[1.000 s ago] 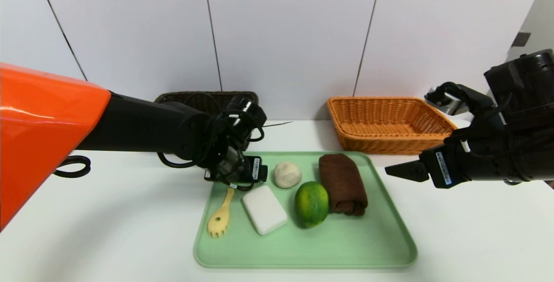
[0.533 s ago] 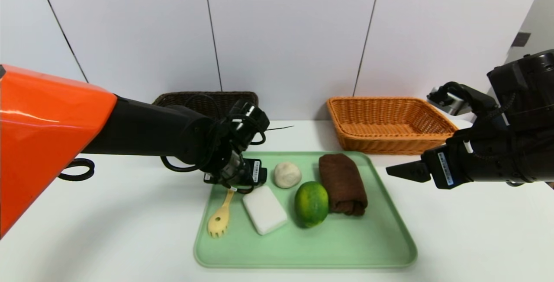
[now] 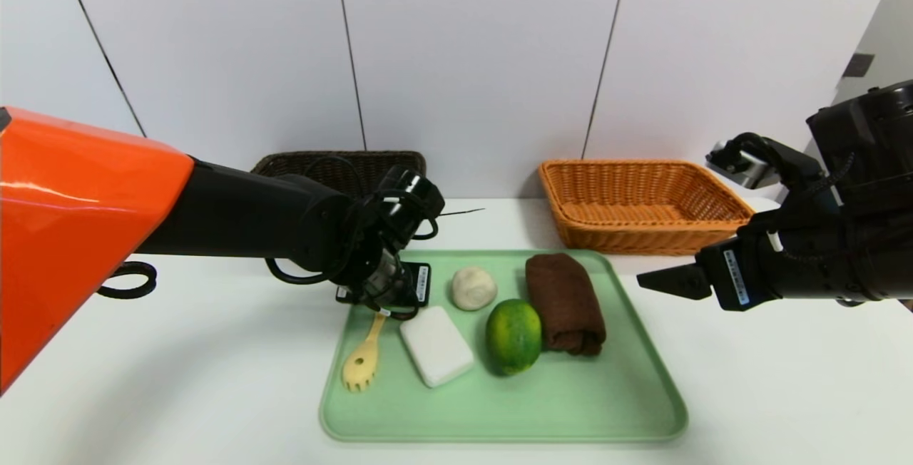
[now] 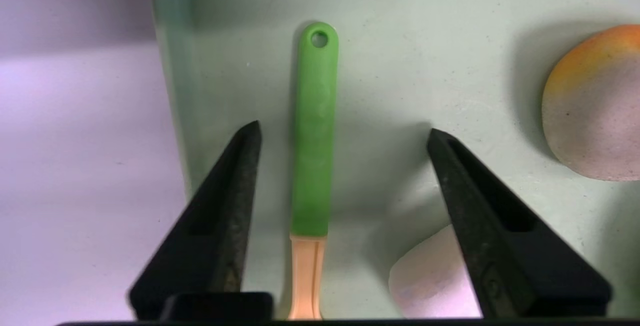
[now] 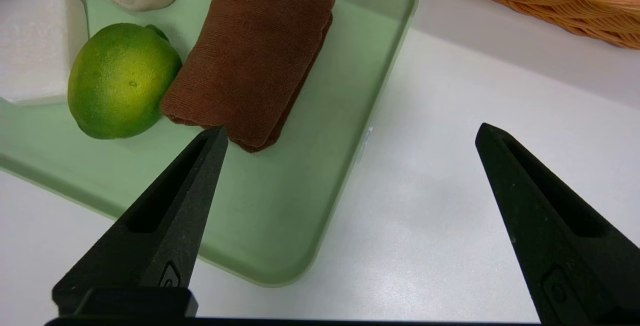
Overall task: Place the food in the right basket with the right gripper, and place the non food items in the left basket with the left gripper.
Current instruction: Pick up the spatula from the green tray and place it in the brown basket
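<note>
Left gripper (image 4: 344, 131) has crept a bit left over the last second and now sits low over the spork (image 4: 313, 131) at the tray's (image 3: 570, 408) far-left corner, jaws apart either side of the handle. Looks set to close. Right gripper (image 5: 352, 133) hovers open, right of the tray.

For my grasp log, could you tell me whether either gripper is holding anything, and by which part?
Nothing is held. The left gripper is open, straddling the spork's green handle without touching it; the right gripper is open beside the tray.
</note>
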